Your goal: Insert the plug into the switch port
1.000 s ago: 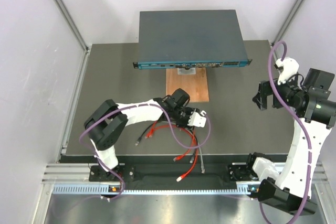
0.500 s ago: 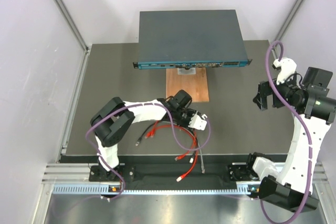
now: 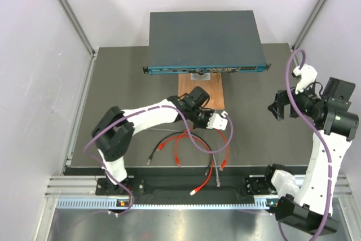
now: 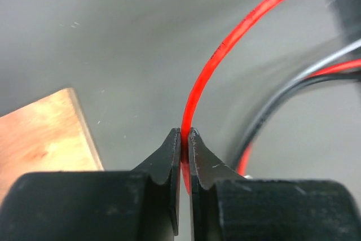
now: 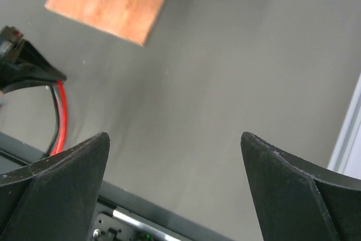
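Red cable point(image 4: 216, 51) in left gripper point(image 4: 184, 135) (tight)

Brightly and evenly lit from overhead in the top view, soft and diffuse. Only faint, blurry-edged shadows under the arms on the dark desk point(image 3: 124, 83). Mild pale sheen on the white walls point(image 3: 34, 83). Sharp through the middle, with slight bowing of straight lines toward the corners.

Dimmer and greyer in the left wrist view. Crisp at the tips of the left end effector point(image 4: 184, 136) pinched on the red cable point(image 4: 216, 53), then smeared by motion blur at the right, streaking the other cables point(image 4: 316, 71).

Softly out of focus on the near, widely parted fingers of the right end effector point(image 5: 175, 136). Washed-out bright strip at the right edge.
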